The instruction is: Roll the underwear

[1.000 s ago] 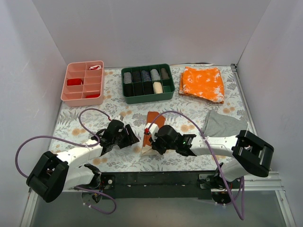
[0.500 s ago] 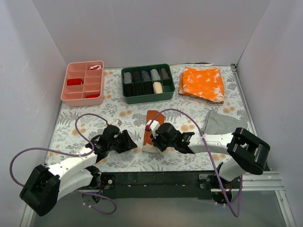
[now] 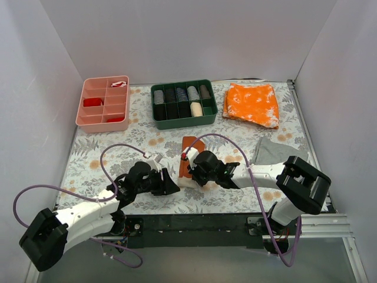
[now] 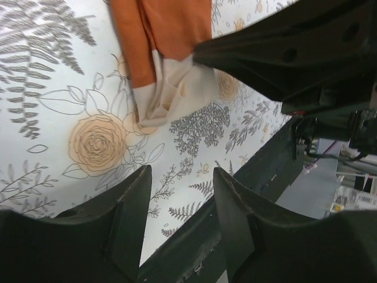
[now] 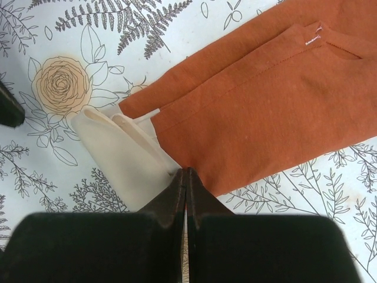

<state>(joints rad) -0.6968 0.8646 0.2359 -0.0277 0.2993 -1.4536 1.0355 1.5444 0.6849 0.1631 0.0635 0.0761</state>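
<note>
The underwear (image 3: 190,147) lies at the table's middle, rust-orange with a pale cream end (image 3: 186,181) toward the near edge. It also shows in the left wrist view (image 4: 171,35) and the right wrist view (image 5: 265,100). My right gripper (image 3: 188,171) is shut, its tips (image 5: 186,172) pinching the cloth where cream meets orange. My left gripper (image 3: 169,186) is open and empty, low over the table just left of the cream end, and in its own view (image 4: 179,200) the cloth lies ahead of the fingers.
A pink divided tray (image 3: 103,121) stands at the back left, and a green tray (image 3: 183,122) of rolled items at the back middle. A bright orange speckled cloth (image 3: 252,104) and a grey cloth (image 3: 274,154) lie on the right. A black rail (image 3: 194,223) runs along the near edge.
My left gripper has moved right and nearer, close to the underwear's cream end. My right gripper has shifted slightly away with the cloth, which now lies flatter.
</note>
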